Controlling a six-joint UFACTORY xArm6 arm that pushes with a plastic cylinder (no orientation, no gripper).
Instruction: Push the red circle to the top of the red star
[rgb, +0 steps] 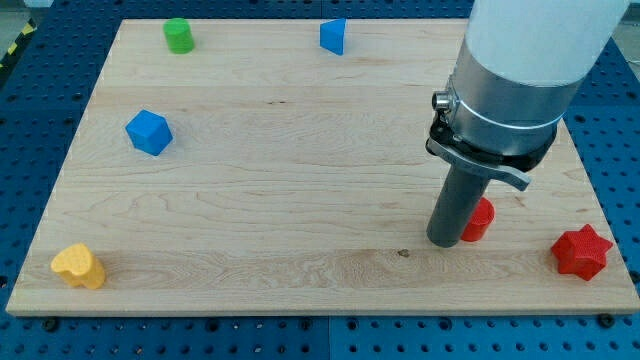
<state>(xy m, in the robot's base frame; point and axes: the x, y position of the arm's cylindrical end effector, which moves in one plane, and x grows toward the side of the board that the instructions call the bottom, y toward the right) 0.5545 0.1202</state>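
In the camera view, the arm's wide white and grey body fills the top right and runs off the top edge, so its upper part is cut off. From it a dark rod comes down to the wooden board (300, 180), and my tip (445, 243) rests on the board near the view's lower right. There are no fingers here to open or close, only this straight rod. The red circle (479, 220) sits just to the view's right of my tip and appears to touch the rod; the rod covers its left part, so only the right portion shows and its full outline is hard to make out. Being round, it shows no long axis or pointing direction. The red star (581, 251) lies farther to the view's right of my tip and slightly lower, near the board's right edge, apart from the red circle. Well to the view's left of my tip are a blue block (149, 132), whose many-sided shape is unclear, and a yellow heart-like block (79, 266) at the lower left corner. Toward the view's top, left of my tip, stand a green block (179, 35) and a blue wedge-like block (333, 36).
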